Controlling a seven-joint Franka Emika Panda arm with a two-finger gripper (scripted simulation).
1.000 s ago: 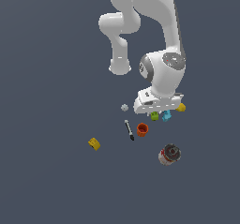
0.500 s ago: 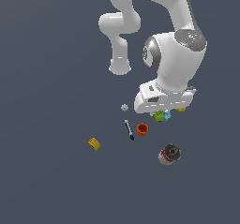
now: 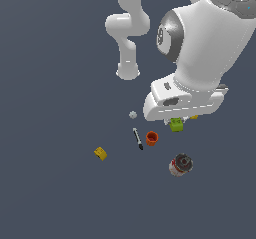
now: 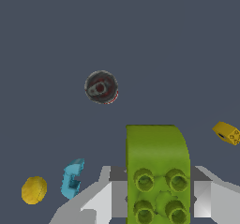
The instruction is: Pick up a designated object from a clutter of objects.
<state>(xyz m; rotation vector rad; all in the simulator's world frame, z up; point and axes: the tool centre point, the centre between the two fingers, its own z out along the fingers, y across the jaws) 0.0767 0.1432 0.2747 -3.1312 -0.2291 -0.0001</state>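
The lime-green brick (image 3: 176, 124) hangs under my hand, lifted off the floor. In the wrist view the green brick (image 4: 157, 171) fills the space between my two fingers, studs facing the camera. My gripper (image 3: 177, 122) is shut on it, also seen in the wrist view (image 4: 157, 204). Below lie the clutter items: the orange cup (image 3: 152, 138), the black-and-white pen (image 3: 138, 139), the tiny grey ball (image 3: 132, 115), the red-white can (image 3: 180, 164) and the yellow block (image 3: 100, 153). The cyan block (image 4: 72, 178) and yellow ball (image 4: 33, 190) show in the wrist view.
The arm's white base (image 3: 128, 73) stands behind the clutter. The large wrist body (image 3: 205, 38) hides the floor at the exterior view's right. The can (image 4: 101, 87) and the yellow block (image 4: 227, 133) also show in the wrist view.
The hand has risen toward the camera with the green brick in it. The brick has left the floor beside the cyan block. The other items have not moved.
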